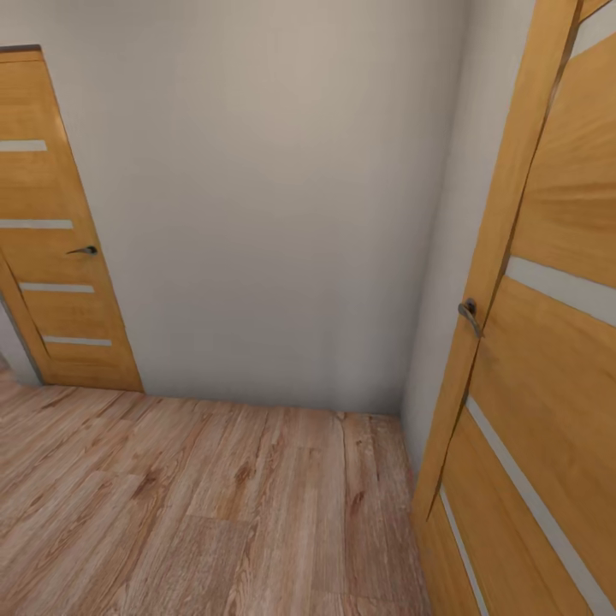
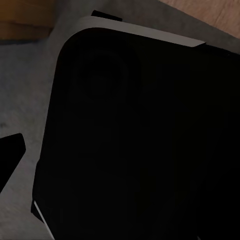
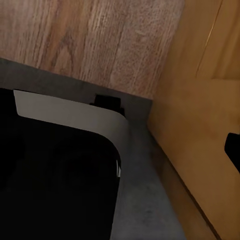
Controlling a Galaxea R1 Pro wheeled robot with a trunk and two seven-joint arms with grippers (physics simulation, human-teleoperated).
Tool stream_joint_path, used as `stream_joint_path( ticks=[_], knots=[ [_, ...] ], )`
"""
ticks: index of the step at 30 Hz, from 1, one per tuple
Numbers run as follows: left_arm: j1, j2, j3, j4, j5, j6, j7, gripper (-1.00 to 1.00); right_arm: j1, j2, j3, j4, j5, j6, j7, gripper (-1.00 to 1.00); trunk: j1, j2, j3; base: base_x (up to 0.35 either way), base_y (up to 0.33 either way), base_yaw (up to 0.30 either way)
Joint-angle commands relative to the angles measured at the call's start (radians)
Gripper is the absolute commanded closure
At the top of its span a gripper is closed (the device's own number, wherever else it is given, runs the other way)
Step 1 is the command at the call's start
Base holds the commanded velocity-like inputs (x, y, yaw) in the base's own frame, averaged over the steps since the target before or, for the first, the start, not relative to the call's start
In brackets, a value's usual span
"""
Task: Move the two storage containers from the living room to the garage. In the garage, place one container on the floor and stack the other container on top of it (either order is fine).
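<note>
The two storage containers are out of view. I face a corner of a hallway with light wood-plank flooring (image 1: 171, 496) and a cream wall (image 1: 274, 214). In the left wrist view a dark fingertip (image 2: 9, 157) shows at the picture's edge, beside my black base (image 2: 140, 140). In the right wrist view a dark fingertip (image 3: 233, 150) shows at the edge, close to an orange wooden door (image 3: 200, 125). Whether either gripper is open or shut cannot be made out.
A shut orange door (image 1: 60, 257) with a dark handle (image 1: 84, 251) stands at the far left. A second orange door (image 1: 556, 342) with its handle (image 1: 469, 315) stands very near on my right. The wall ahead closes the corner.
</note>
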Motion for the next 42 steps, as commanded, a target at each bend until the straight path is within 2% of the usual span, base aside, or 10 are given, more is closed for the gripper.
stream_joint_path(
  ticks=[1,18,42],
  knots=[
    [0.0,0.0,0.006,0.0,0.002,-0.001,0.0,-1.0,-0.001,0.0,0.004,0.003,0.002,-0.006,0.002,-1.0,0.0,-0.001,-0.001,0.0,0.0,0.078],
    [0.0,0.0,0.006,0.0,0.002,-0.001,0.0,-1.0,-0.002,-0.006,0.006,0.003,0.007,-0.009,0.002,-1.0,0.0,-0.001,-0.001,0.013,0.0,0.041],
    [0.0,0.003,0.006,0.0,0.002,0.0,0.0,-1.0,-0.002,-0.006,0.008,0.003,0.008,-0.009,0.002,-1.0,0.0,-0.001,-0.001,0.317,0.0,0.0]
  ],
)
